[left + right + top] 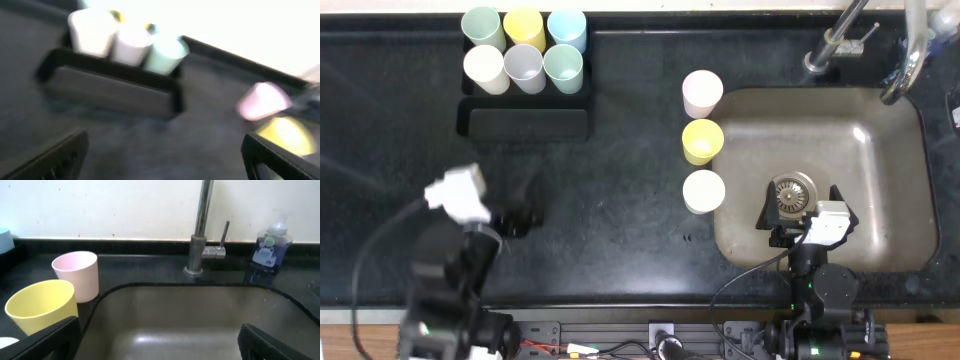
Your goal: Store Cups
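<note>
Three loose cups, pink cup (pixel 702 92), yellow cup (pixel 702 140) and cream cup (pixel 703 190), stand on the counter (pixel 620 230) beside the sink (pixel 880 140). Rack (pixel 525 122) front row free. Left gripper (pixel 165 156) spread wide, apparently empty. Right gripper (pixel 157 341) likewise. Step: fetching a cup; next, reach and close on a rim.

Worktop (pixel 620 200): black, finely speckled stone, matte, running the full width of the bench. Stainless sink (pixel 880 130) set into it at the right, rounded corners, round metal drain (pixel 792 190) in the basin floor. Chrome faucet (pixel 200 225) stands upright on the counter behind the basin, a thin lever handle (pixel 224 235) angled beside it. Pump bottle of blue soap (pixel 271 247) sits near the faucet, on the rear ledge. Low dark upstand (pixel 125 242) meets an off-white wall (pixel 125 210) carrying a few small dark specks. Lighting is even and bright; the basin floor shows soft glare.
</note>
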